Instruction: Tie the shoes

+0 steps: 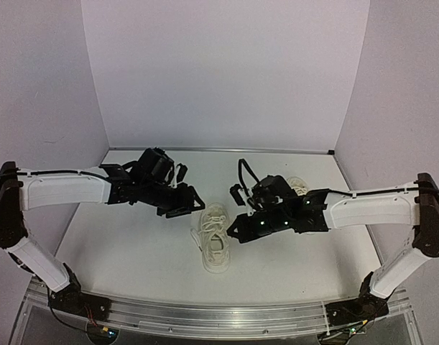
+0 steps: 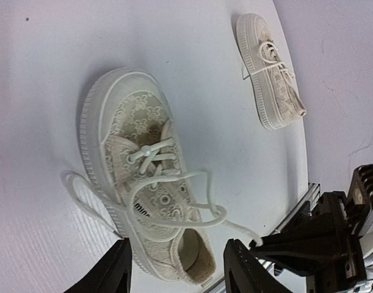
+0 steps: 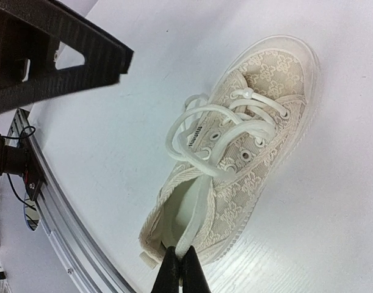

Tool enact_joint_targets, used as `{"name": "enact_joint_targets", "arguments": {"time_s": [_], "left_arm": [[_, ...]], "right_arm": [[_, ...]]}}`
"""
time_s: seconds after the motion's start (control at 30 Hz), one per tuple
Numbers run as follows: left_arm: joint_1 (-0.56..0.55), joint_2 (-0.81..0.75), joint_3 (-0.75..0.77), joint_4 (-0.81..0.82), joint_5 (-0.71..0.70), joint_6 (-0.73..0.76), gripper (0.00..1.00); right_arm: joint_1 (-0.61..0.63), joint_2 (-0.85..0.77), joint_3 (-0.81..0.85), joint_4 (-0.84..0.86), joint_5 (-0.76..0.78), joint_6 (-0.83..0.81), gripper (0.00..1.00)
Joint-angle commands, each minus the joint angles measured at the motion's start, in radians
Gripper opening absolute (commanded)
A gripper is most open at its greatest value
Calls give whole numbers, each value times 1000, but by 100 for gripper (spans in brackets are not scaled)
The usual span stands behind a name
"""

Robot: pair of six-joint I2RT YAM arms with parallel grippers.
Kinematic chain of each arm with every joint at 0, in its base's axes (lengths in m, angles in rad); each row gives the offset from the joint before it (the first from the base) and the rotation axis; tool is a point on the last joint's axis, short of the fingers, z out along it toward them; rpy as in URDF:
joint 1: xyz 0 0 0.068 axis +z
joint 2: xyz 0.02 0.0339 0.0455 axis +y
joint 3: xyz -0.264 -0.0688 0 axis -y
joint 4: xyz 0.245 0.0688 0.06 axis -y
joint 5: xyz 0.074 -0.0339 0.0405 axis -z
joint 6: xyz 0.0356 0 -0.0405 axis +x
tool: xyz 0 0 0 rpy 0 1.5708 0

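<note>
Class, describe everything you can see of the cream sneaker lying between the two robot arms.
The small cream-white low-top sneaker of floral-patterned fabric sits on its pale ribbed sole on the white table. Its thin white laces are untied, looping loosely over the eyelets and onto the table. The right gripper, black fingers shut, pinches one lace.

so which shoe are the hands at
The front shoe, in the middle, with laces sprawled loose and one pinched in the right hand. The other shoe lies further back, behind the right arm.
</note>
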Motion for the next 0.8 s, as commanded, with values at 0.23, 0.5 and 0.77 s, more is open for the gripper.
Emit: {"name": "enact_joint_targets", "arguments": {"time_s": [0.23, 0.5, 0.77], "left_arm": [[-5, -89, -257, 95, -113, -55, 45], [-28, 66, -213, 187, -87, -49, 46], [-37, 219, -127, 214, -76, -47, 43]], "right_arm": [[-3, -92, -77, -28, 44, 21, 0], [-3, -121, -102, -31, 61, 36, 0], [-3, -146, -108, -31, 82, 49, 0]]}}
